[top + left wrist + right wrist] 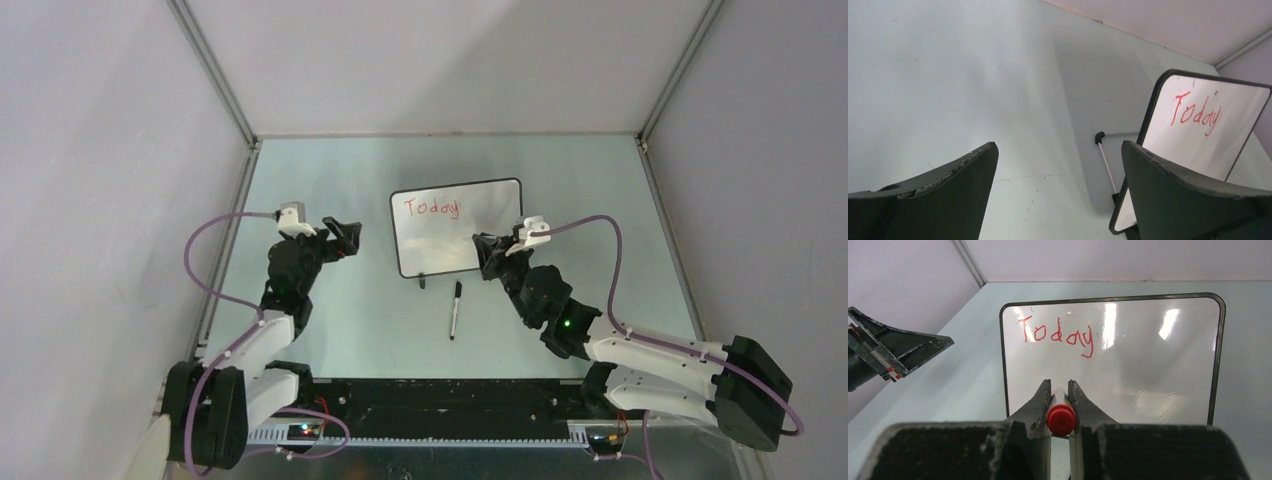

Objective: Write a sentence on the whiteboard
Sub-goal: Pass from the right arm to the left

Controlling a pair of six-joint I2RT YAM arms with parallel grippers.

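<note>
The whiteboard (470,240) stands tilted on its small feet at the middle of the table, with the sentence (432,207) reading only "Today" in red at its top left. My right gripper (1059,385) is shut on a red-ended marker (1060,418) that points at the whiteboard (1158,365) below the sentence (1055,335). The tip is hidden, so I cannot tell whether it touches. In the top view the right gripper (487,255) sits at the board's lower right edge. My left gripper (345,238) hangs open and empty, left of the board (1198,150).
A black pen (455,308) lies on the table just in front of the board. A thin white support leg (1105,160) with a black tip runs out from the board's base. Grey walls close in the table on three sides.
</note>
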